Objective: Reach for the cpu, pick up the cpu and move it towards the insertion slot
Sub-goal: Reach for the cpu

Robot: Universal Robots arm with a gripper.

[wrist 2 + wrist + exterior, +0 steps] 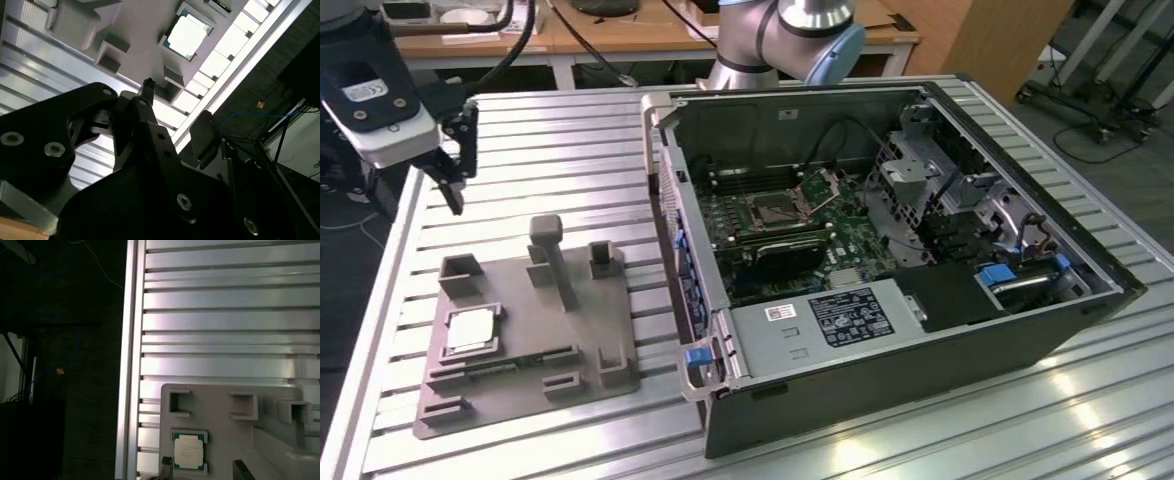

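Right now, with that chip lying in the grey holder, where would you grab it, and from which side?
Take the cpu by two opposite edges, coming straight down from above: it lies flat in a recess of the grey fixture, so sides look hemmed in.

Grey fixture (pixel 587 320) beside open case (pixel 921 375) on table (pixel 547 150)

The gripper (pixel 455 192) hangs raised, pointing straight down, its jaws apart and holding nothing.
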